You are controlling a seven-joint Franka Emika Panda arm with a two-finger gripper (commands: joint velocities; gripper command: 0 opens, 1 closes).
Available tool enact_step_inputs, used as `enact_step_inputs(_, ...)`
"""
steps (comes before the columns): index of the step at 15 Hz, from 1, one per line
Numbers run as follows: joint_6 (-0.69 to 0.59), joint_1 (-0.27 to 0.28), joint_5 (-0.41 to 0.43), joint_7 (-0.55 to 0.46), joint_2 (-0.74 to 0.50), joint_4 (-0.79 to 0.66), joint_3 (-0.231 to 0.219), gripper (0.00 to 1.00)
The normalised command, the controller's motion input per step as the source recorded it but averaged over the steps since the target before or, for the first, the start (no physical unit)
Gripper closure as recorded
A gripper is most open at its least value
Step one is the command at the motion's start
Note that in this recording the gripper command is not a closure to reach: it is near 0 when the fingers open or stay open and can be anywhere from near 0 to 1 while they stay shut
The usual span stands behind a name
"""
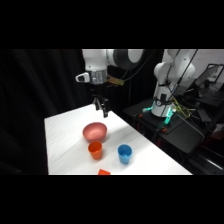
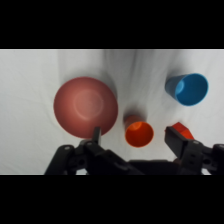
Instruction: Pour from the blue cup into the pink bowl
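The blue cup (image 1: 124, 153) stands upright near the table's front edge, right of an orange cup. The pink bowl (image 1: 94, 131) sits just behind the two cups. My gripper (image 1: 101, 106) hangs open and empty above the table, behind and above the bowl and well away from the blue cup. Looking down in the wrist view, the pink bowl (image 2: 86, 106) is at the left and the blue cup (image 2: 187, 89) at the upper right. My gripper (image 2: 135, 137) has its fingers spread wide with nothing between them.
The orange cup (image 1: 95, 150) stands upright just in front of the bowl, and the same orange cup (image 2: 138, 133) shows between bowl and blue cup. A small red block (image 1: 104, 172) lies at the table's front edge. Dark equipment (image 1: 165, 112) stands beyond the table's right side.
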Motion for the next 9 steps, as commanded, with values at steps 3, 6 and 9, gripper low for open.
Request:
enact_step_inputs(3, -0.01, -0.007, -0.020, 0.05, -0.02, -0.01, 0.018, 0.00)
enact_step_inputs(6, -0.02, 0.018, -0.027, 0.15, -0.11, -0.08, 0.033, 0.00)
enact_step_inputs(9, 0.00, 0.062, 0.027, 0.18, -0.25, -0.18, 0.071, 0.00)
